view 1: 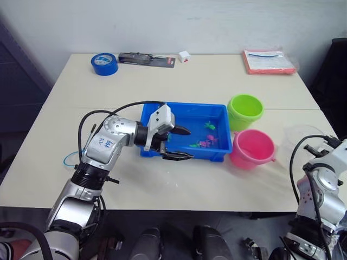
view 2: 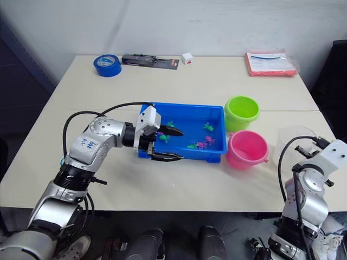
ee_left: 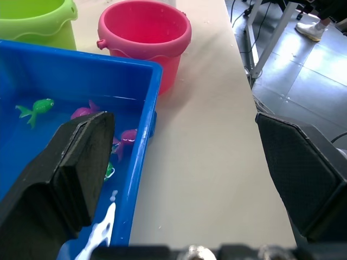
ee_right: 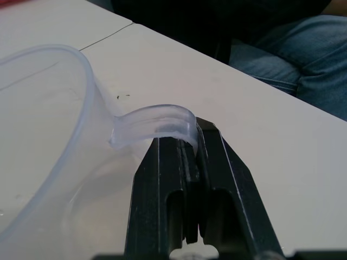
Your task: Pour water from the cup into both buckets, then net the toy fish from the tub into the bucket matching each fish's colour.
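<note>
The blue tub (view 1: 219, 111) holds water and several toy fish, such as a green one (view 1: 209, 125) and a pink one (view 1: 205, 143). My left gripper (view 1: 183, 143) is open and straddles the tub's front rim (ee_left: 142, 162). One finger is over the water and the other is over the table. The green bucket (view 1: 245, 110) and pink bucket (view 1: 251, 148) stand right of the tub. At the right table edge, my right gripper (ee_right: 190, 141) is shut on the handle of the clear cup (view 1: 303, 135). A thin blue hoop, apparently the net (view 1: 70, 158), lies by my left forearm.
At the back of the table are a blue tape roll (view 1: 104, 64), a dark flat package (view 1: 146, 59), a small white cube (view 1: 184, 56) and an orange packet (view 1: 268, 60). A person's jeans-clad leg (ee_right: 303, 54) is beyond the table edge near the cup.
</note>
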`<action>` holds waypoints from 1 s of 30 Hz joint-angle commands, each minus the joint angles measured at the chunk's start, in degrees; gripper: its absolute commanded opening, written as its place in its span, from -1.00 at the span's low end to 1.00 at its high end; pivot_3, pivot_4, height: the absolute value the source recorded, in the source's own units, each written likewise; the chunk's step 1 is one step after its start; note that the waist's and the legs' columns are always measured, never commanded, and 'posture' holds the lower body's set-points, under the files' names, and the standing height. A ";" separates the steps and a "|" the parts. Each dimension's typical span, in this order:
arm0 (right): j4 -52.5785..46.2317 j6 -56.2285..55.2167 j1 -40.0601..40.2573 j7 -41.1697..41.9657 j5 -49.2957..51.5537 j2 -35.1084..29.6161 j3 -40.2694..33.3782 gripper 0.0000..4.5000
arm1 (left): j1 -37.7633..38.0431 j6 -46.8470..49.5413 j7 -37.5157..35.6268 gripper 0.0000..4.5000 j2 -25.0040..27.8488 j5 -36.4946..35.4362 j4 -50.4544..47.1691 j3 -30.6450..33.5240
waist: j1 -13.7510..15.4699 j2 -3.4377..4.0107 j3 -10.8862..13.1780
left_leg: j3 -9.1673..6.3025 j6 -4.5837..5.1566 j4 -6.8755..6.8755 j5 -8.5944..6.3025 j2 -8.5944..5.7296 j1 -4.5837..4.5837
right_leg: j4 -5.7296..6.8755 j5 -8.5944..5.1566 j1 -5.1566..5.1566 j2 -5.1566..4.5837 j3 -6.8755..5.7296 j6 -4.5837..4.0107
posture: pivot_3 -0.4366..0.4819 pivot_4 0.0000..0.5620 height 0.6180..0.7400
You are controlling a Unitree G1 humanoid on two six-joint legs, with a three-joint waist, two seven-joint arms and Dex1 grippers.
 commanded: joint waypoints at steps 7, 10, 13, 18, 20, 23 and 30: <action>-6.21 1.62 2.90 7.57 3.08 -5.73 -0.46 -0.71 | -2.75 2.39 -1.46 1.00 -1.63 -5.21 1.14 4.44 | 0.05 0.01 0.01 | 0.02 0.02 0.01 0.01 -0.02 -0.02 | 0.00 0.00 0.00 -0.01 0.01 0.00 | -0.05 -0.47 0.95; -9.42 4.19 4.61 12.66 5.42 -10.21 -0.61 -0.71 | -4.12 1.43 -2.69 1.00 -1.36 -5.12 3.72 4.76 | -0.10 0.07 0.02 | 0.06 0.03 0.00 0.01 -0.03 -0.01 | -0.01 0.00 0.00 0.01 0.02 0.00 | -0.05 -0.47 0.95; -12.14 7.33 6.08 17.67 6.05 -16.80 -0.27 -0.71 | -5.69 -1.22 -4.05 1.00 -1.22 -3.88 7.59 4.72 | -0.09 0.11 0.04 | 0.07 0.03 0.00 0.02 -0.02 -0.02 | -0.02 0.00 0.00 0.04 0.02 0.00 | -0.05 -0.47 0.95; -15.78 8.58 8.75 24.53 4.23 -25.52 2.71 -0.71 | -6.74 -3.76 -6.72 1.00 -0.40 -3.00 10.88 4.24 | 0.01 0.11 0.04 | 0.06 0.04 -0.01 0.02 0.02 -0.03 | -0.04 0.00 0.00 0.05 0.00 0.00 | -0.05 -0.47 0.95; -17.46 8.21 10.39 27.31 2.49 -29.69 4.16 -0.71 | -6.81 -4.78 -8.38 1.00 0.07 -2.86 11.22 4.04 | 0.06 0.11 0.04 | 0.08 0.04 -0.01 0.02 0.00 -0.03 | -0.05 0.00 0.00 0.06 0.00 0.00 | -0.05 -0.47 0.95; -18.45 7.51 11.82 29.06 0.81 -31.88 5.36 -0.71 | -6.71 -6.04 -9.38 1.00 0.11 -2.15 11.59 3.74 | 0.19 0.09 0.04 | 0.07 0.05 0.02 0.02 -0.01 -0.04 | -0.05 0.00 0.00 0.04 0.00 0.00 | -0.05 -0.47 0.95; -21.20 4.68 14.61 32.49 -5.90 -35.83 8.50 -0.71 | -6.44 -8.30 -9.75 1.00 -0.56 -0.82 12.85 3.75 | 0.19 0.09 0.04 | 0.08 0.07 0.04 0.03 -0.04 -0.06 | -0.05 0.00 0.00 0.02 0.01 0.00 | -0.05 -0.47 0.95</action>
